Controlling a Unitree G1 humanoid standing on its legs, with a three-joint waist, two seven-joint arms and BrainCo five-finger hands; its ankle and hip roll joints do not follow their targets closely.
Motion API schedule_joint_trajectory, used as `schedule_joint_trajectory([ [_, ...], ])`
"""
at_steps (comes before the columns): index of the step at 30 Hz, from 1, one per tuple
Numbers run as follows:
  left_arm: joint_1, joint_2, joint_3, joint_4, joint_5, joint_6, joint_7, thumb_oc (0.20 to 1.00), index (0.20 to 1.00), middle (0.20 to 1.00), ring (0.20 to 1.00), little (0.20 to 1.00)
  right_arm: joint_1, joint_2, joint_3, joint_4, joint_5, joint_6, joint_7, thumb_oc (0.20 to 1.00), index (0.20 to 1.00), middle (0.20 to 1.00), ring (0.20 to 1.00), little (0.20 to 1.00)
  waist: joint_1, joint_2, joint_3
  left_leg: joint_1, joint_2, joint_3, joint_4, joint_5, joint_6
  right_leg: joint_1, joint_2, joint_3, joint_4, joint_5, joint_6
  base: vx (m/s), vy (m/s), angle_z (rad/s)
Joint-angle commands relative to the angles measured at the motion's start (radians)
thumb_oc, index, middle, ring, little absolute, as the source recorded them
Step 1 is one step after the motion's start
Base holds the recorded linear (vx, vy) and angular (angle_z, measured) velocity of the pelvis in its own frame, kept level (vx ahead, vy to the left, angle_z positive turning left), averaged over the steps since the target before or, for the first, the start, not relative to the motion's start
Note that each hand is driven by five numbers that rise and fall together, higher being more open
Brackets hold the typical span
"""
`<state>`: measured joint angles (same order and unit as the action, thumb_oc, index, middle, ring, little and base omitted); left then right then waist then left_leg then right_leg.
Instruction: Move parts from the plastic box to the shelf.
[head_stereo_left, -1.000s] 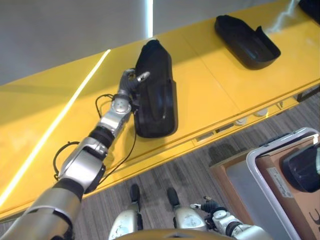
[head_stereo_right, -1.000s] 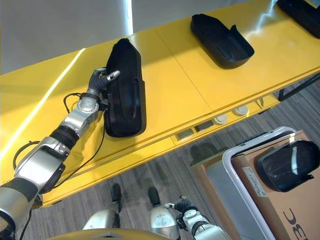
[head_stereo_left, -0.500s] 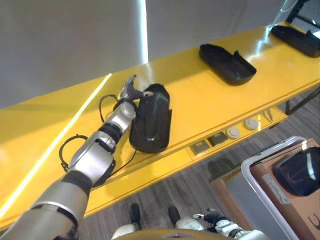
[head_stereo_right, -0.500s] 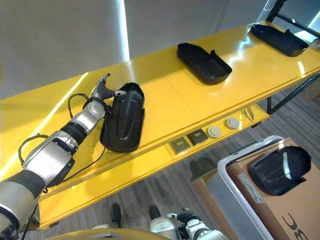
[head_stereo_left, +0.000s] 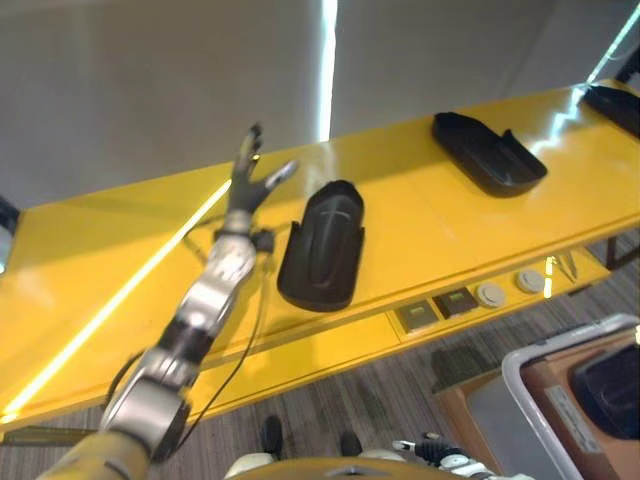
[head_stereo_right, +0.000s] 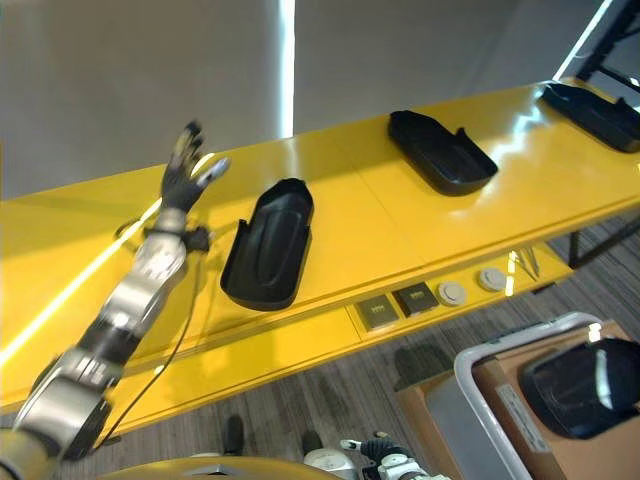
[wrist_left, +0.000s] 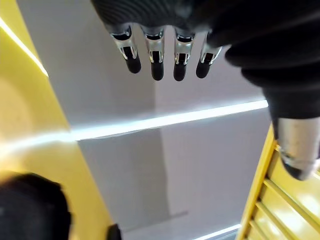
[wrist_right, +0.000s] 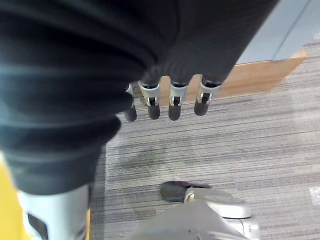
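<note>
The left hand (head_stereo_left: 252, 178) is raised above the yellow shelf (head_stereo_left: 90, 250), its fingers (wrist_left: 155, 62) straight and spread, holding nothing. Just beside it, to its right and not touching, a black part (head_stereo_left: 322, 243) lies flat on the shelf with its open side up. The part is a long, shallow moulded shell, rounded at the far end and squared at the near end, with a raised ridge running down its middle and a low rim all round. It looks like stiff, thin plastic: probably light, rigid rather than floppy, and smooth enough to slip, so the rim along a long side seems the best place to take hold, thumb inside and fingers under. Farther right on the shelf sits a second part (head_stereo_right: 440, 152) of the same kind, well apart from the first, and a third (head_stereo_right: 592, 110) lies at the far right end. Another black part (head_stereo_right: 580, 385) rests in the box (head_stereo_right: 478, 366) on the floor at lower right. The right hand (wrist_right: 170, 100) hangs low over the grey carpet (wrist_right: 240, 135), fingers relaxed and empty.
</note>
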<state>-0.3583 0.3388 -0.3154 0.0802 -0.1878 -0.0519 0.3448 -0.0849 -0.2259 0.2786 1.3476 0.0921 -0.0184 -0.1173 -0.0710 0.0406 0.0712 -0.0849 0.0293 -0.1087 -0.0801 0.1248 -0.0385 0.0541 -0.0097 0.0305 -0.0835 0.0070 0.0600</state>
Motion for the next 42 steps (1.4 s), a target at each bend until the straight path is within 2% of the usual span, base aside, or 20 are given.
schedule_joint_trajectory([
  [1,-0.061,0.033,0.049,0.032,0.088,-0.051,-0.077,1.0,1.0,1.0,1.0,1.0,-0.022,0.04,-0.004,0.029,-0.005,-0.012,-0.01,1.0,1.0,1.0,1.0,1.0,0.053,-0.073,0.012,0.027,0.035,-0.024,-0.007,-0.08,-0.047,-0.02,-0.069,-0.041,-0.004,-0.014,0.064,0.01,0.049,0.23],
  [4,0.043,0.048,0.034,-0.03,0.1,-0.064,-0.125,1.0,1.0,1.0,1.0,1.0,-0.024,0.06,0.013,0.005,-0.006,-0.021,-0.01,1.0,1.0,1.0,1.0,1.0,0.067,-0.09,0.008,0.017,0.033,-0.028,-0.007,-0.083,-0.044,-0.026,-0.071,-0.043,-0.004,-0.012,0.066,0.01,0.05,0.18],
  [11,0.2,0.07,0.01,-0.185,-0.066,-0.101,-0.242,1.0,1.0,1.0,1.0,1.0,-0.026,0.094,0.047,-0.034,-0.006,-0.027,-0.008,1.0,1.0,1.0,1.0,1.0,0.083,-0.118,0.01,0.01,0.029,-0.013,-0.007,-0.093,-0.025,-0.047,-0.077,-0.027,-0.004,0.002,0.075,0.0,0.047,-0.05],
  [19,0.311,0.081,-0.031,-0.222,-0.142,-0.064,-0.338,1.0,1.0,1.0,1.0,1.0,0.007,0.098,0.046,0.007,-0.038,-0.009,0.01,1.0,1.0,1.0,1.0,1.0,0.079,-0.118,0.011,0.028,0.031,0.002,-0.007,-0.102,-0.017,-0.044,-0.078,-0.006,-0.004,0.0,0.073,0.01,0.02,-0.1],
  [31,0.249,0.055,-0.142,-0.172,-0.263,-0.014,-0.419,1.0,1.0,1.0,1.0,1.0,0.012,0.08,0.048,0.016,-0.034,0.0,0.019,1.0,1.0,1.0,1.0,1.0,0.049,-0.11,0.005,0.038,0.04,0.021,-0.007,-0.104,-0.022,-0.045,-0.072,0.01,-0.004,-0.002,0.071,0.0,-0.005,-0.02],
  [42,0.198,0.02,-0.192,-0.129,-0.272,-0.004,-0.409,1.0,1.0,1.0,1.0,1.0,0.008,0.081,0.056,0.011,-0.023,-0.001,0.016,1.0,1.0,1.0,1.0,1.0,0.036,-0.109,0.003,0.042,0.048,0.029,-0.007,-0.103,-0.026,-0.046,-0.064,0.014,-0.004,-0.002,0.067,0.0,-0.007,-0.05],
])
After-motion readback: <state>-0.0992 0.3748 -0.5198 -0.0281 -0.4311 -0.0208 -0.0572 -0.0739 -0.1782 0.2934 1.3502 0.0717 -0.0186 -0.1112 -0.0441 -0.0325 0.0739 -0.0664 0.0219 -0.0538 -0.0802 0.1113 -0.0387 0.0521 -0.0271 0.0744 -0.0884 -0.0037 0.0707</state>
